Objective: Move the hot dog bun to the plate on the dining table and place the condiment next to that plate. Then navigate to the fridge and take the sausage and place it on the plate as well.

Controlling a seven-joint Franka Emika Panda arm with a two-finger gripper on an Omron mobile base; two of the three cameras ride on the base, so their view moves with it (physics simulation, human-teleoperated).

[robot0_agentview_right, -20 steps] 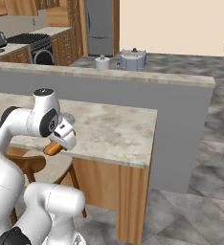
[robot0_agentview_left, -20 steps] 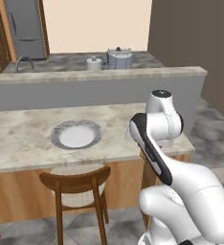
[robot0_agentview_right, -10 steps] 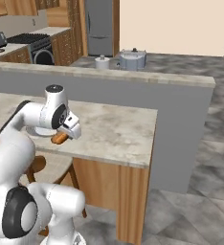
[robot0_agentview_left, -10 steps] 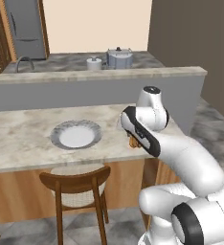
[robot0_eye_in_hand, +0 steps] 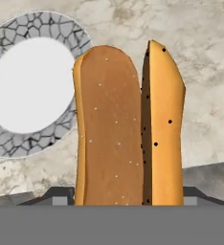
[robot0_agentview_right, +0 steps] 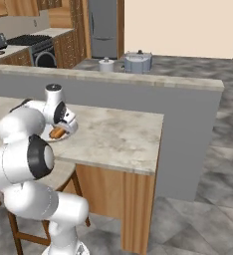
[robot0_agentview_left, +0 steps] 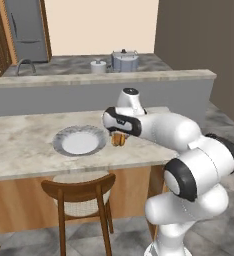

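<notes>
Near the middle of the left base view, the white arm's two-finger gripper (robot0_agentview_left: 120,136) hangs low over the long dining table with the beige-grey marbled stone top (robot0_agentview_left: 24,145), and its jaws are clamped on the orange-tan hot dog bun (robot0_agentview_left: 119,139) — the split halves stand upright between them. Just left of the bun in that frame lies the round pale grey plate with the whitish centre and crackled rim (robot0_agentview_left: 79,140); bun and plate are near each other, the bun off the plate's right edge. From the hand view the bun (robot0_eye_in_hand: 126,129) takes up the centre, its brown speckled crust on the left half and the paler cut face on the right, with the plate (robot0_eye_in_hand: 30,86) in the upper left over the marbled top (robot0_eye_in_hand: 205,57). In the right base view the gripper (robot0_agentview_right: 60,130) and bun (robot0_agentview_right: 57,133) sit at the left of the frame, low over the plate's rim (robot0_agentview_right: 71,132). A dark wooden chair with a woven seat (robot0_agentview_left: 81,192) stands tucked under the table at the bottom of the left base view — and far off, at the upper left, the tall grey steel fridge (robot0_agentview_left: 24,30) stands with its door closed.
</notes>
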